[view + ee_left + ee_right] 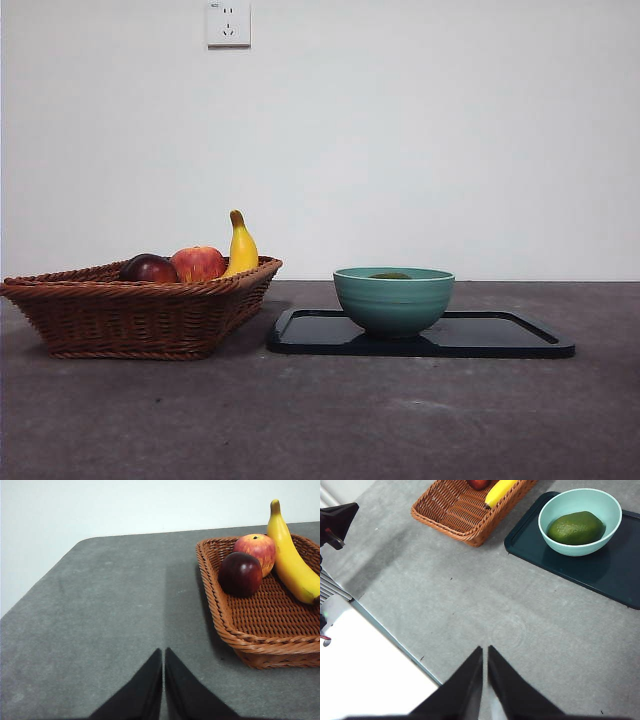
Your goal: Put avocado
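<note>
The avocado (576, 528) lies in the bowl (610, 535) on the tray (620, 575), task seemingly done, both grippers (163, 655) (485, 652) closed, empty, away.

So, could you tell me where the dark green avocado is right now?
The dark green avocado lies inside the teal ceramic bowl, which stands on the black rectangular tray, beside the brown wicker basket.
</note>
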### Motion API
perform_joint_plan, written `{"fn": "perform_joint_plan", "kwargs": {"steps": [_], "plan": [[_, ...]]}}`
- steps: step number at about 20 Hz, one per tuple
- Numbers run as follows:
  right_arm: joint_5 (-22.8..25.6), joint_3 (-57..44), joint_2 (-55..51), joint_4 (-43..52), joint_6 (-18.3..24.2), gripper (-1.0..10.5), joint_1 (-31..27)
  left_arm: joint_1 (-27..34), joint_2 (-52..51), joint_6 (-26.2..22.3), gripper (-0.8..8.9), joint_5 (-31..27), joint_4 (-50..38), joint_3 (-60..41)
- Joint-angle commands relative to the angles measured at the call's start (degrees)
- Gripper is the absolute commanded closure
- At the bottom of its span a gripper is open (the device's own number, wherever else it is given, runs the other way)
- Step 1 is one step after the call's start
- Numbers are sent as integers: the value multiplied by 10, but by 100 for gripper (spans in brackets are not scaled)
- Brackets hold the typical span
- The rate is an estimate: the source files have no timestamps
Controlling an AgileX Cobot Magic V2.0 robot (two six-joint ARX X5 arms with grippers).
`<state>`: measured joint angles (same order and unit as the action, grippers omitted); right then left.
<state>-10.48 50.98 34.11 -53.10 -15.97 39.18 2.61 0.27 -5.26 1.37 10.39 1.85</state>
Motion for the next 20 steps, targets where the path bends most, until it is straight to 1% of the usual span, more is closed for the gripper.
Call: {"fn": "perform_joint_plan", "kwargs": {"steps": [1,11,12,13,14,15,18,20], "plan": [[0,3,2,6,-3,940,5,2,-1,0,805,-1,4,-12],[0,3,2,5,-3,940,4,2,-1,0,805,-1,4,-12],[9,3,-3,7,16,940,0,2,-1,0,805,-1,4,-12],[29,3,-11,14,30,940,-14,2,-1,0,805,-1,4,-12],[60,2,-18,39,40,940,-44,2,-1,0,805,-1,4,-12],[74,-4,-26,74,45,940,-79,2,-1,0,805,-1,3,-12],[76,-66,-80,212,45,940,-224,2,-1,0,805,-1,4,-12],[76,-137,-124,304,59,940,-302,2,-1,0,805,-1,4,-12]]}}
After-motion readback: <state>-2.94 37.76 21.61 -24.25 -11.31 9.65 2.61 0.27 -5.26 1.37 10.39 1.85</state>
